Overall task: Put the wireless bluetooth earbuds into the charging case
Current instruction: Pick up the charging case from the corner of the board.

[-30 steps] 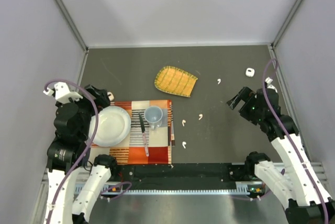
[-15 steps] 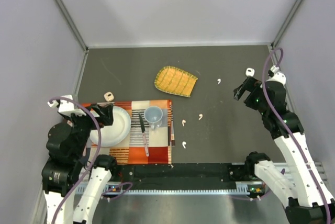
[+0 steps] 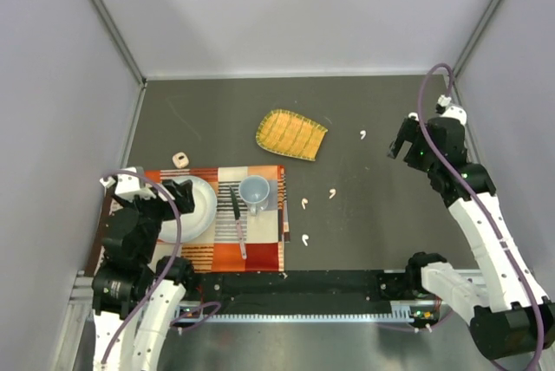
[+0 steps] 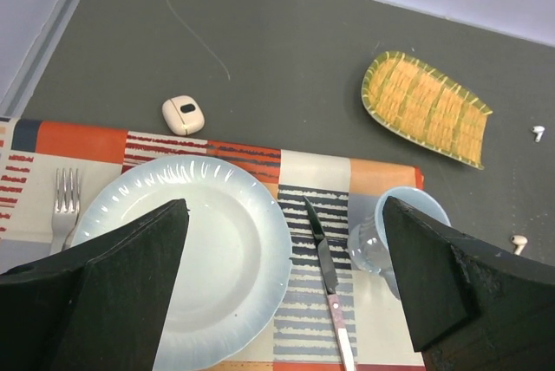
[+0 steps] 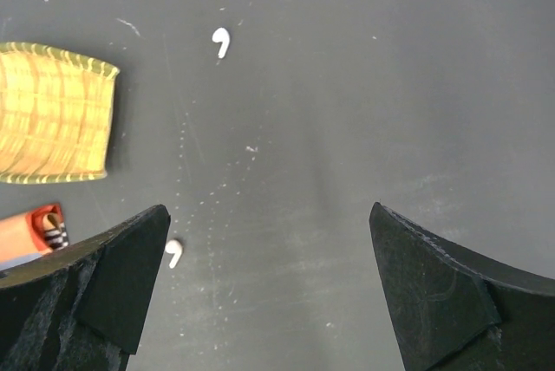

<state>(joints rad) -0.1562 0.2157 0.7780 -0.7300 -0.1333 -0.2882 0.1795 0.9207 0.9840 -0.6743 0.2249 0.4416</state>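
No writing is legible anywhere. One cream charging case (image 4: 183, 115) lies beyond the striped placemat (image 3: 260, 254), clearest from the left wrist. Four white earbuds (image 3: 304, 238) lie scattered on the dark table (image 3: 373, 232), right of the mug (image 3: 254, 191). Left gripper (image 4: 282, 289) and right gripper (image 5: 269, 289) both gape wide, holding nothing.

Near-left: crowded by placemat (image 3: 247, 254) carrying plate (image 3: 192, 208), knife (image 3: 238, 220), cup (image 3: 255, 191).
Far centre: woven basket (image 3: 290, 134) stands as an obstacle.
Centre-right floor: open dark table (image 3: 381, 224), broken only by scattered earbuds (image 3: 332, 193).
Far-left: small case (image 3: 179, 159) stands alone, bare table seen around it.
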